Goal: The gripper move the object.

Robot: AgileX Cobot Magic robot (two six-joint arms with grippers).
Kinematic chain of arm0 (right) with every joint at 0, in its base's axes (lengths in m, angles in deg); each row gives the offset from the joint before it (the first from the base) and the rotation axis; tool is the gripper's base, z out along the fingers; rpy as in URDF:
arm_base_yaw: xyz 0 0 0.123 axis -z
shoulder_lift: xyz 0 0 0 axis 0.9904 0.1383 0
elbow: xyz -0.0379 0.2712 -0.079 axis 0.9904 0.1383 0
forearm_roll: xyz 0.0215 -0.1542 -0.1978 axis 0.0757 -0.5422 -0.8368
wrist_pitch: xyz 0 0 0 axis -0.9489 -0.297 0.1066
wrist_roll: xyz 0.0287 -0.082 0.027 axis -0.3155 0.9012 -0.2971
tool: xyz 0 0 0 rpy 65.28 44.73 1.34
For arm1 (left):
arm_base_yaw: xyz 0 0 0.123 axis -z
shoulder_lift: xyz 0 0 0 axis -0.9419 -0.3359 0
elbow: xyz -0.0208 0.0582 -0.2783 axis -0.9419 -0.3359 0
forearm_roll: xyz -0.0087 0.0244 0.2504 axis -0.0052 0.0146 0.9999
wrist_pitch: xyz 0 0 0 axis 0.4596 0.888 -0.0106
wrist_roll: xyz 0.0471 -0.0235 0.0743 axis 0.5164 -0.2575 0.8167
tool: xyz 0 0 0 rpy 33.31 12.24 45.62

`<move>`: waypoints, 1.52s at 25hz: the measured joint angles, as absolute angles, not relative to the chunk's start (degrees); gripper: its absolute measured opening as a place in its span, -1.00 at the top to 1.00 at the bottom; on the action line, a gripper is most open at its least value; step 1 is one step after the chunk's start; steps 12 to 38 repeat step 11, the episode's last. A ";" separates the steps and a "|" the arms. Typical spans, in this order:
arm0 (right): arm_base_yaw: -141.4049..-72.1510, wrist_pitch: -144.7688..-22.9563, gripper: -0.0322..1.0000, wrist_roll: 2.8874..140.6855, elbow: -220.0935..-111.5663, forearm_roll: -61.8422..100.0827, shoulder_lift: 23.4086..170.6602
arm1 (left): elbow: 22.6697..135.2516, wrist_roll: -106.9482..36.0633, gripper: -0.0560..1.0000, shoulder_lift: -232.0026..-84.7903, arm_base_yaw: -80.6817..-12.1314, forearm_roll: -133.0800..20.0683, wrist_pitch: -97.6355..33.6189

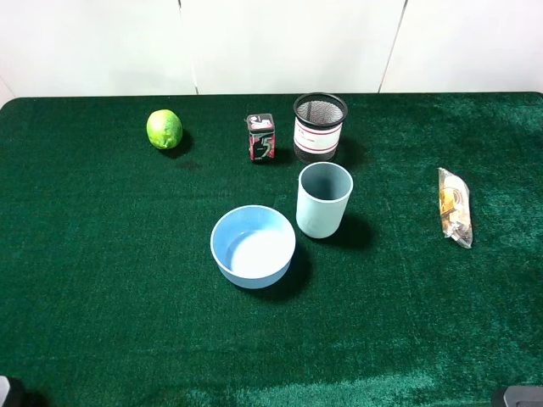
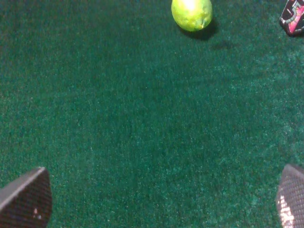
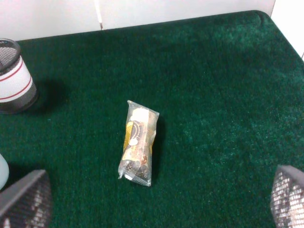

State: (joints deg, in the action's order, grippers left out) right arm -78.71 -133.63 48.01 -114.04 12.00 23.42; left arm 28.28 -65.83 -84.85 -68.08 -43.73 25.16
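Observation:
The object, a black wire-mesh pen cup [image 1: 320, 127] with a white, red-edged label band, stands upright at the back middle of the green mat. It also shows at the edge of the right wrist view as the pen cup [image 3: 14, 78]. My left gripper [image 2: 159, 204] is open over bare mat, its fingertips [image 2: 26, 199] far apart, and a lime lies well ahead of it. My right gripper [image 3: 156, 202] is partly open, high over the mat near a snack packet, with nothing between its fingers. Both grippers are far from the pen cup.
A lime [image 1: 165, 129] sits at the back left, and a small dark red-marked box [image 1: 260, 137] stands just left of the pen cup. A grey-blue cup [image 1: 323, 200] and a blue bowl [image 1: 253, 246] stand mid-mat. A snack packet [image 1: 454, 207] lies at the right.

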 joint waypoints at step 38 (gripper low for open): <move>-78.71 -133.63 -0.40 48.01 -114.04 12.00 23.42 | 28.28 -65.84 -0.92 -84.85 -68.08 -43.73 25.16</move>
